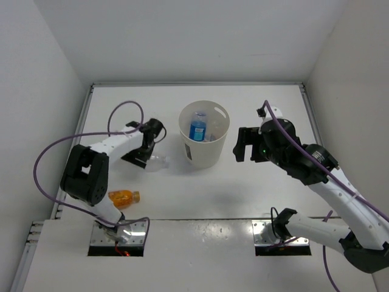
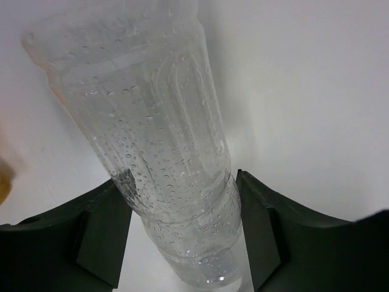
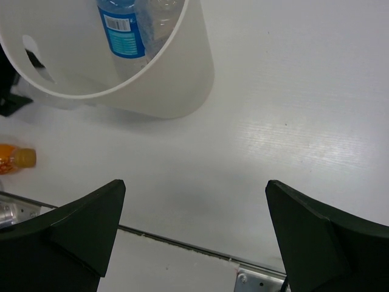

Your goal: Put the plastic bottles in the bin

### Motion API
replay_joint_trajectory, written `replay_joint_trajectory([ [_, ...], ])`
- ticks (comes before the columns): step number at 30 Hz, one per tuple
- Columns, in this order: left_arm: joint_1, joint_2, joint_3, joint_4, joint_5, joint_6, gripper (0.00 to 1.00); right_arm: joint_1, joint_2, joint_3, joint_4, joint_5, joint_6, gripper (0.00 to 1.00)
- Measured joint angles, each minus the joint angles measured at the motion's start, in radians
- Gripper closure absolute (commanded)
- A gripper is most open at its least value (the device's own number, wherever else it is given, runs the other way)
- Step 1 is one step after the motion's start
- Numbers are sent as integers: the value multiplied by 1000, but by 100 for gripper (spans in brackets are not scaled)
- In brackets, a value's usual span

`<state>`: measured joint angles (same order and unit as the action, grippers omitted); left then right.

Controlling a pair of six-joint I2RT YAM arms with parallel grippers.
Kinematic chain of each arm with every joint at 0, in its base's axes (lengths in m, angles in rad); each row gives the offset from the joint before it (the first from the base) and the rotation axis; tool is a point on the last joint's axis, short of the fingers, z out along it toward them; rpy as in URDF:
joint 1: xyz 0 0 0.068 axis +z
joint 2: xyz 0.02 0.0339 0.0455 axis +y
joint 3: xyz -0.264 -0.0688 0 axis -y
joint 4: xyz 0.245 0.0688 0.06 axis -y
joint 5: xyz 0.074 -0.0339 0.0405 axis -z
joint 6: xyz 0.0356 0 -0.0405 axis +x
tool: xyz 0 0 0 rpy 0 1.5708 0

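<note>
while i look for anything readable, the only print i find is on the blue bottle [image 3: 121,29]: a blue label with a white panel of fine lines, too small to read. on the top camera the bin [image 1: 204,146] shows a small grey mark low on its side, also too small to read.

the right wrist view looks down into the bin [image 3: 182,79], where the blue bottle stands against the wall. a second clear bottle [image 3: 161,15] is beside it, which the top view hardly shows. that view also catches an oval slot in the bin's far wall and the orange bottle [image 3: 15,159] at its left edge. from above i see the blue bottle [image 1: 198,126] with its blue cap, standing in the cream-white bin in the middle of the table [image 1: 255,194]. the orange bottle [image 1: 123,197] lies on its side near the left arm's base, well apart from the bin.

the left wrist view is filled by the clear bottle [image 2: 152,134]: ribbed, see-through, beaded with droplets. the left gripper [image 2: 182,182] has its dark fingers [image 2: 103,237] against both sides of the clear bottle, jaws closed onto it. from above, that left gripper [image 1: 144,157] and the clear bottle [image 1: 158,162] are low on the table just left of the bin.

the right gripper [image 3: 194,185] has its jaws spread wide with nothing between them. it hangs just right of the bin in the top view [image 1: 243,145].
</note>
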<state>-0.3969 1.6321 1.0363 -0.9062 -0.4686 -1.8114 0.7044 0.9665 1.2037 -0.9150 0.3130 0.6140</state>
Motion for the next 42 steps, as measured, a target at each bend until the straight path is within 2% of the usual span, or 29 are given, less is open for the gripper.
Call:
replay_joint_trajectory([
  [4,61,2,267,-3,-163,161,53,0,-2,-2,-2,-2,11,0],
  [7,78,0,483,60,-277,293,53,0,-19,-19,-5,-2,20,0],
  [10,46,-4,639,132,-386,459,53,0,-34,-34,-8,-2,35,0],
  [12,-6,-19,677,227,-441,597,50,0,-40,-42,-7,-2,46,0],
  [17,-210,-81,631,557,-497,973,49,0,-47,-54,-11,-2,63,0],
  [22,-377,-113,549,779,-496,1220,49,0,-53,-63,-11,-2,77,0],
  [31,-585,-114,371,1007,-460,1453,43,0,-104,-111,-22,-2,131,0],
  [33,-607,-114,329,1022,-446,1468,38,0,-118,-114,-31,-1,142,0],
  [36,-619,-106,309,1020,-443,1477,15,0,-134,-116,-39,1,155,0],
  [39,-619,-93,309,1035,-454,1492,2,0,-143,-119,-40,1,163,0],
  [42,-619,-70,312,1043,-484,1506,0,0,-145,-127,-41,1,169,0],
])
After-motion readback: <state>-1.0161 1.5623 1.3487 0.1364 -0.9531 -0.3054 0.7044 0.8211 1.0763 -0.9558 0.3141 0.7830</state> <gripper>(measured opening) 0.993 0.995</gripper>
